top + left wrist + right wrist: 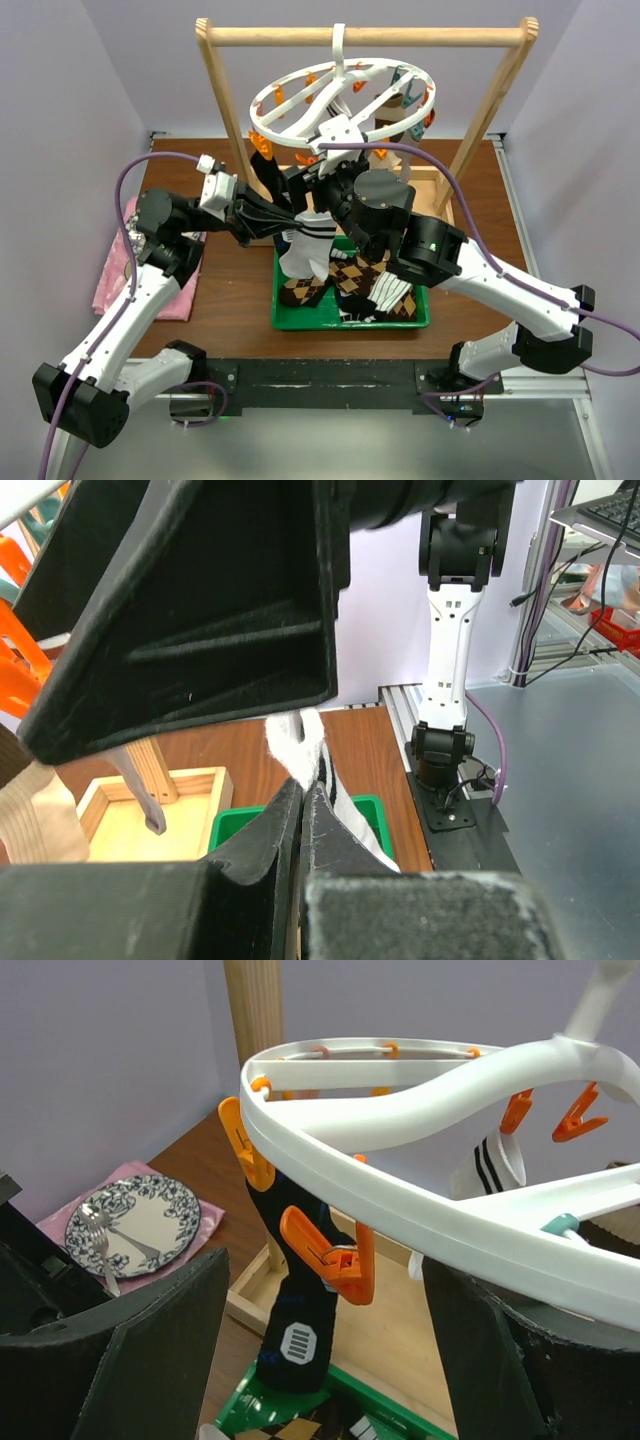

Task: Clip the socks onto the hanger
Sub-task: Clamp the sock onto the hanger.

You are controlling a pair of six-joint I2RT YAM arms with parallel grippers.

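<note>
The hanger [450, 1110] is shown in white with orange pegs [335, 1265], the striped sock [300, 258] in white and black, the argyle socks [345, 278] in brown, the tray [300, 322] in green and the cloth [115, 280] in pink

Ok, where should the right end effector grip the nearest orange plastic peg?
Probably across its wide lower end, straight ahead: the orange plastic peg hangs free under the white plastic ring's rim, between the open fingers of the right end effector.

A robotics lab: plain lilac partition walls [60, 90] enclose the table [230, 300]; beyond its right edge lie loose cables [548, 660] and a keyboard [612, 512].
</note>
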